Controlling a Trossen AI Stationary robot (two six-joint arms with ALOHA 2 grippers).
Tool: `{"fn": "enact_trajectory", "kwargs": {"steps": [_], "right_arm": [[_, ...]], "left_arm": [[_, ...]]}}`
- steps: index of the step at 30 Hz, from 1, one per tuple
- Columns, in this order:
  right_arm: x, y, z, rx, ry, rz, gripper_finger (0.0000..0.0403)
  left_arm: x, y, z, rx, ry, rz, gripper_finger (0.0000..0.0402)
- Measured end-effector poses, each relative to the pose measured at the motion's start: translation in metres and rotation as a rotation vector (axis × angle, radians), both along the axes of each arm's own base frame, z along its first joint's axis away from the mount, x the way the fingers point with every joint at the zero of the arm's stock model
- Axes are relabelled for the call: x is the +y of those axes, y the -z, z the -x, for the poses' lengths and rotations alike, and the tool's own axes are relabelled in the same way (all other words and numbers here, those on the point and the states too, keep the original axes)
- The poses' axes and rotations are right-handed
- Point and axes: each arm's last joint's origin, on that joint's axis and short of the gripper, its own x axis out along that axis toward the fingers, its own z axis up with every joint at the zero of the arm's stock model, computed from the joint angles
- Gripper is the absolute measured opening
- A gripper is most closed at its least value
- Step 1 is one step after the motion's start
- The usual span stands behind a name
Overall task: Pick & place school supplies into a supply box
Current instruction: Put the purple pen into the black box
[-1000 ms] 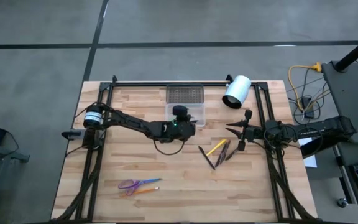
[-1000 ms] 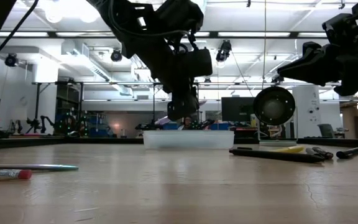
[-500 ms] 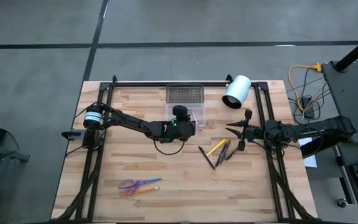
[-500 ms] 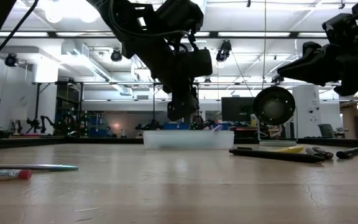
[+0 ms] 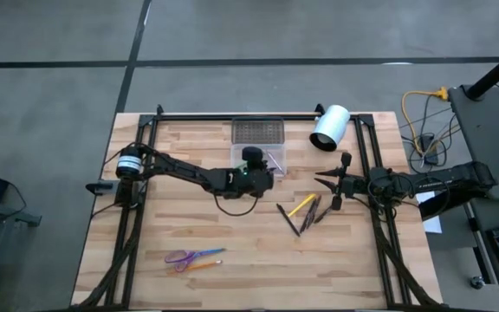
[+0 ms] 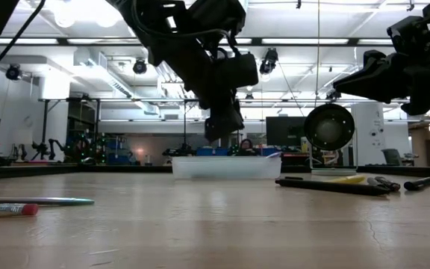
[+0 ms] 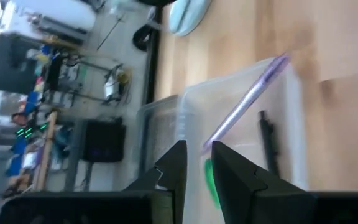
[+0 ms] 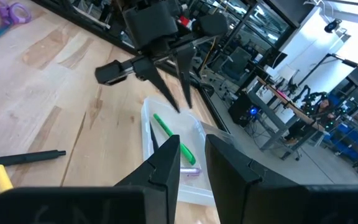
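Left wrist view: narrowly parted, empty jaws are seen above the small clear plastic rectangular box [image 7: 241, 118]; right jaws likewise.

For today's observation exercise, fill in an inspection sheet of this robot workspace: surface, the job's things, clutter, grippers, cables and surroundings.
Surface: wooden table, bare at centre.
Job's things: supply box holds a green pen, a purple pen and a dark pen; scissors and pencil near the front left; pens in a loose pile.
Clutter: white cylinder lying beside the box.
Grippers: left gripper above the box, open, empty; right gripper near the pile, empty.
Cables: yellow cable on the floor.
Surroundings: lab shelving, lights.
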Motion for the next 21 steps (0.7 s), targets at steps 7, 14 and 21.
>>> {"fn": "enact_trajectory", "kwargs": {"steps": [7, 14, 21], "right_arm": [[0.000, 0.000, 0.000, 0.000, 0.000, 0.000, 0.0068], [0.000, 0.000, 0.000, 0.000, 0.000, 0.001, 0.0068], [0.000, 0.000, 0.000, 0.001, 0.000, 0.000, 0.0068]], "left_arm": [[-0.011, -0.001, -0.009, -0.058, 0.345, 0.237, 0.0059], [-0.008, -0.006, -0.015, -0.135, 0.373, 0.192, 0.0059], [-0.004, 0.015, -0.026, -0.179, 0.438, 0.206, 0.0059]]}}
